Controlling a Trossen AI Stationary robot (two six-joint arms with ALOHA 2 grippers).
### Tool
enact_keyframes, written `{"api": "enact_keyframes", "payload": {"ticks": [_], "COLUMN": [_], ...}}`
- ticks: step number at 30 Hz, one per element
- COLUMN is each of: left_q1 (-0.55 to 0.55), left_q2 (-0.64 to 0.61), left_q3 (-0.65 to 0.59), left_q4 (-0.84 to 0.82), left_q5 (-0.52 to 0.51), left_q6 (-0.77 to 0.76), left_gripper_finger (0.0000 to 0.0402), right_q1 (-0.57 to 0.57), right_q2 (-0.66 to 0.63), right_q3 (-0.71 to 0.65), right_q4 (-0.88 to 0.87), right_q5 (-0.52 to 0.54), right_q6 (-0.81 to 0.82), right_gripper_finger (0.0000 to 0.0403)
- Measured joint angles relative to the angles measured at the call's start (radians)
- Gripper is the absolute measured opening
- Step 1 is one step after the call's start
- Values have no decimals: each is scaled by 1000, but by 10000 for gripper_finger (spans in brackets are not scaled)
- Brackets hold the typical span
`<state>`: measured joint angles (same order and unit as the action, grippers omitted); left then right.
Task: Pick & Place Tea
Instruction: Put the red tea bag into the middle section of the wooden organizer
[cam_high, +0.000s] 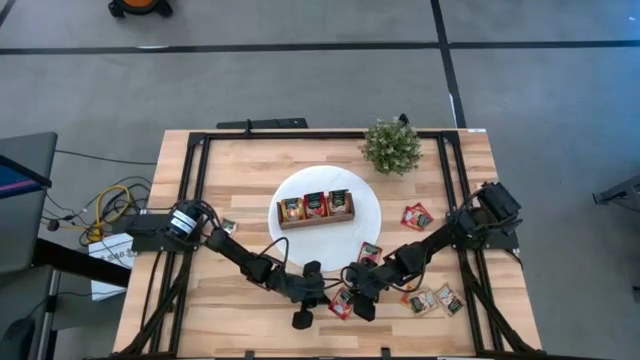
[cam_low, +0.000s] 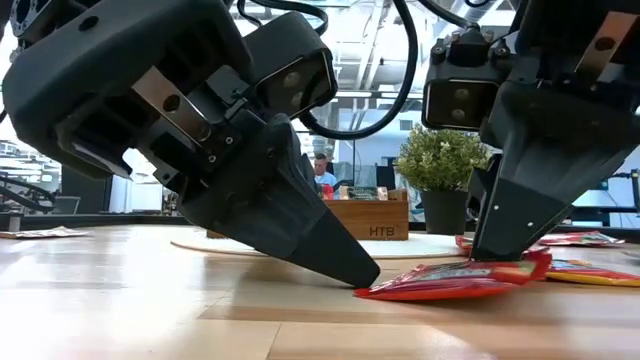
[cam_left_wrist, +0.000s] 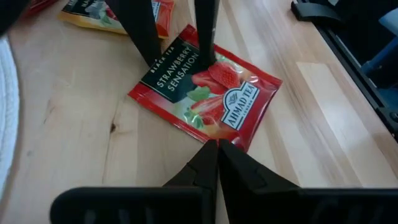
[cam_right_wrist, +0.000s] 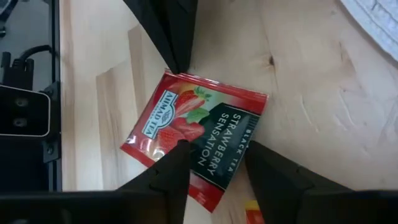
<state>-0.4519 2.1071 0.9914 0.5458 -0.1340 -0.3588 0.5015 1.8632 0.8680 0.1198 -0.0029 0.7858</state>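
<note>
A red strawberry tea sachet (cam_high: 341, 304) lies on the wood near the table's front edge, between both grippers. My left gripper (cam_left_wrist: 217, 146) is shut, and its tip (cam_low: 362, 275) presses on one end of the sachet (cam_left_wrist: 205, 93). From the other side my right gripper (cam_right_wrist: 216, 147) stands open, its two fingers straddling the far end of the sachet (cam_right_wrist: 193, 134). In the low view that end of the sachet (cam_low: 450, 280) curls up slightly against a right finger (cam_low: 500, 248). More tea sachets (cam_high: 417, 216) lie loose to the right of the white disc.
A wooden box (cam_high: 316, 210) holding sachets sits on the white disc (cam_high: 290, 185) at the table's middle. A green plant (cam_high: 392, 145) stands at the back right. Other sachets lie at the front right (cam_high: 435, 299) and beside the disc (cam_high: 370, 252).
</note>
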Motion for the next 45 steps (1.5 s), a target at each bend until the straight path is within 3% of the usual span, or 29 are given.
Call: {"api": "enact_keyframes", "payload": {"ticks": [8, 10, 15, 18, 24, 30, 33, 40, 45], "left_q1": [0, 0, -7, -35, -121, -220, -240, -249, -249], "left_q2": [0, -10, -103, -210, -387, -423, -412, -404, -404], "left_q3": [0, -1, -4, -1, -2, -2, -2, -6, -6], "left_q4": [4, -5, -144, -330, -746, -1009, -1034, -1045, -1044], "left_q5": [-62, -102, -218, -305, -536, -689, -709, -717, -718], "left_q6": [1, 2, 27, -5, -235, -477, -539, -552, -552], "left_gripper_finger": [9, 9, 9, 9, 9, 9, 9, 9, 9], "right_q1": [0, 0, 1, 2, -20, -120, -199, -377, -447], "right_q2": [-1, -1, -3, -32, -132, -190, -190, -171, -173], "right_q3": [-3, -3, -4, 2, 44, 163, 224, 275, 277], "right_q4": [-8, -8, 3, 12, -20, -219, -293, -308, -306], "right_q5": [1, 1, 6, 30, 145, 337, 402, 395, 381], "right_q6": [-87, -111, -157, -191, -340, -538, -649, -906, -991], "right_gripper_finger": [22, 7, 2, 1, 0, 0, 0, 0, 0]}}
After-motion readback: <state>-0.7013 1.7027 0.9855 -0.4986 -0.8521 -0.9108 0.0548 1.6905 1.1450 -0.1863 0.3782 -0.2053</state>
